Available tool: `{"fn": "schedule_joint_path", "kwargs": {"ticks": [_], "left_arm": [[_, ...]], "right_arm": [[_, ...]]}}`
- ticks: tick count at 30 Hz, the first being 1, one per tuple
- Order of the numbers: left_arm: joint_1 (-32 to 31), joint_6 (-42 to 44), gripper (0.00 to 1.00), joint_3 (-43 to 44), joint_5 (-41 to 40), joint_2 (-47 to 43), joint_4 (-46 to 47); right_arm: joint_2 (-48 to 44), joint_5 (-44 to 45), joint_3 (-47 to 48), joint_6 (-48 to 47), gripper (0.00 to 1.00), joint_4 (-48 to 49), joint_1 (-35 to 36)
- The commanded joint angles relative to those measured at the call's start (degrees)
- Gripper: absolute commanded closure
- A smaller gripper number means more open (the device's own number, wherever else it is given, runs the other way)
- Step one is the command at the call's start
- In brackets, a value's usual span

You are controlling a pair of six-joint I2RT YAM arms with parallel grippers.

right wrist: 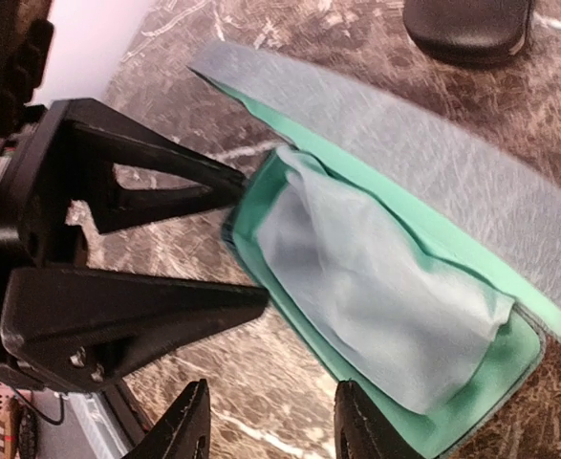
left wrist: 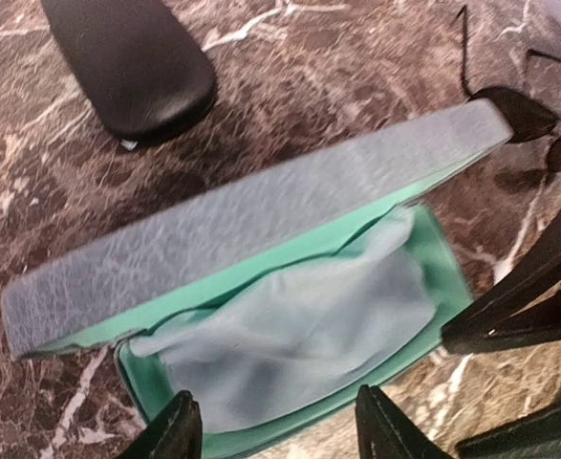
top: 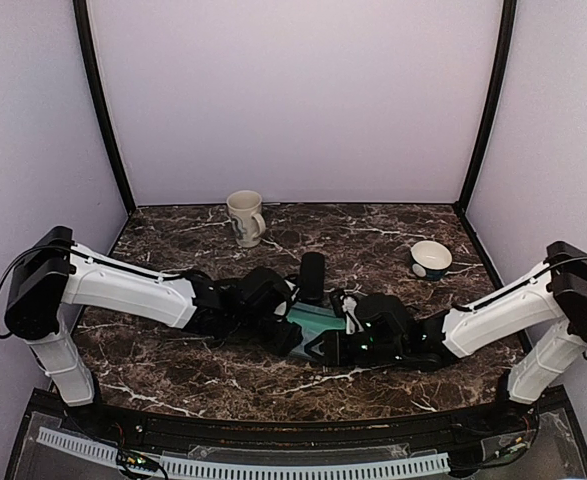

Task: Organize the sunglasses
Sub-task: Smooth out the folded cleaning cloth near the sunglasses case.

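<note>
**While Two Arms Crowd One Case, One Must Reach Out**

Because the left gripper (left wrist: pixel 280 435) has its jaws parted, both tips against one end of the grey-blue case (left wrist: pixel 261 220) and nothing visibly clamped, it serves best as a brace, pinning the base so the raised lid cannot drop. Inside, a pale cloth (left wrist: pixel 299 335) bunches over the green lining; I judge it needs flattening first, or a frame will sit proud. Just past the lid's far end lie the thin-framed sunglasses (left wrist: pixel 524 110), on the table outside the case, temples apparently unfolded; a second pair I cannot find. The right gripper (right wrist: pixel 272 426), jaws also apart and empty, one finger touching the case's other end, looks better placed to fetch them: pinch a temple or the bridge, never a lens, and lay them in lengthwise.

From the left, a mug (top: pixel 245 218), a black case (top: pixel 313 277) and a bowl (top: pixel 431 259) stand behind on the dark, white-veined marble table (top: pixel 173 350), glossy enough that thin wire may skid. Pale lilac walls (top: pixel 293 90) and black corner posts (top: pixel 103 110) enclose it.
</note>
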Motion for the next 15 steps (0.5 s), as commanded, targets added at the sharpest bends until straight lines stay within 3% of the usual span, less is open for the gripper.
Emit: {"fn": "schedule_joint_path", "kwargs": {"ticks": [1, 15], "left_arm": [[-0.1, 0.0, 0.44, 0.1, 3.8, -1.9, 3.3], [0.5, -2.2, 0.44, 1.8, 13.1, 4.5, 11.3]], "right_arm": [[-2.6, -0.3, -1.8, -0.5, 0.55, 4.3, -0.6], [-13.9, 7.5, -9.3, 1.1, 0.56, -1.6, -0.8]]}}
